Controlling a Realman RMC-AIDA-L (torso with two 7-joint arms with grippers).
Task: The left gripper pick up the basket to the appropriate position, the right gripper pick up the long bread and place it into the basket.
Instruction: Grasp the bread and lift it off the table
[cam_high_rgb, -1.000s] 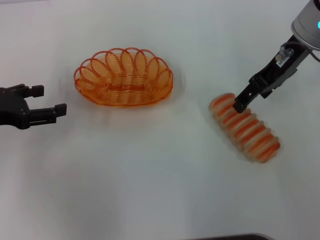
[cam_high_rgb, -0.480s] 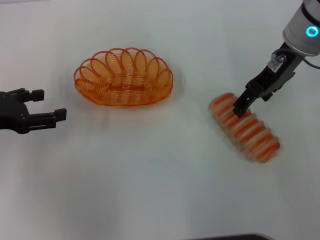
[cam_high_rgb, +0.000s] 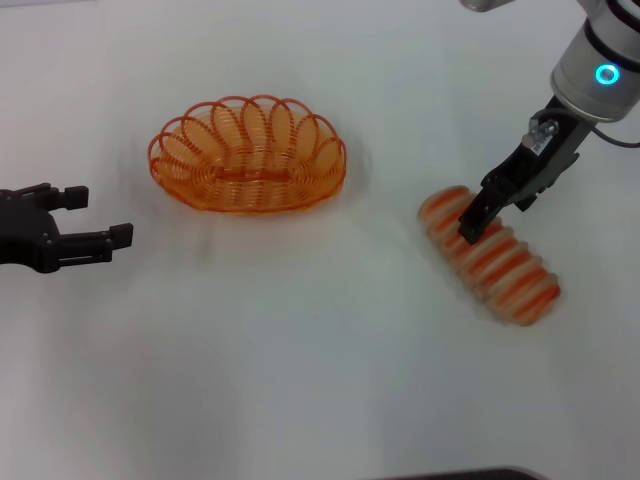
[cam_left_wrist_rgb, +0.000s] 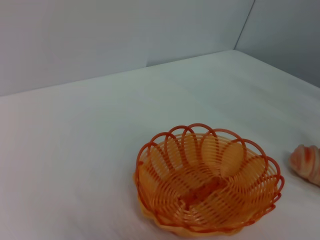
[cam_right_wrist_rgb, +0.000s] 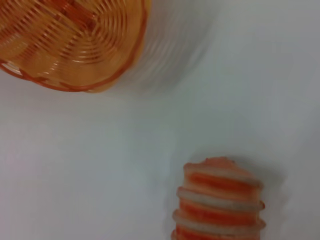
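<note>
The orange wire basket stands empty on the white table, left of centre, and also shows in the left wrist view and the right wrist view. My left gripper is open at the far left, a hand's width from the basket and holding nothing. The long bread, pale with orange stripes, lies slanted at the right; one end shows in each wrist view. My right gripper points down at the loaf's upper left end. I cannot tell whether it touches the loaf.
The white table spreads bare in front of the basket and the bread. A grey wall rises behind the table in the left wrist view. A dark edge shows at the bottom of the head view.
My right arm has moved, and its gripper has come down a little over the bread's upper end. The left gripper has stayed nearly in place. Basket and bread have not moved.
</note>
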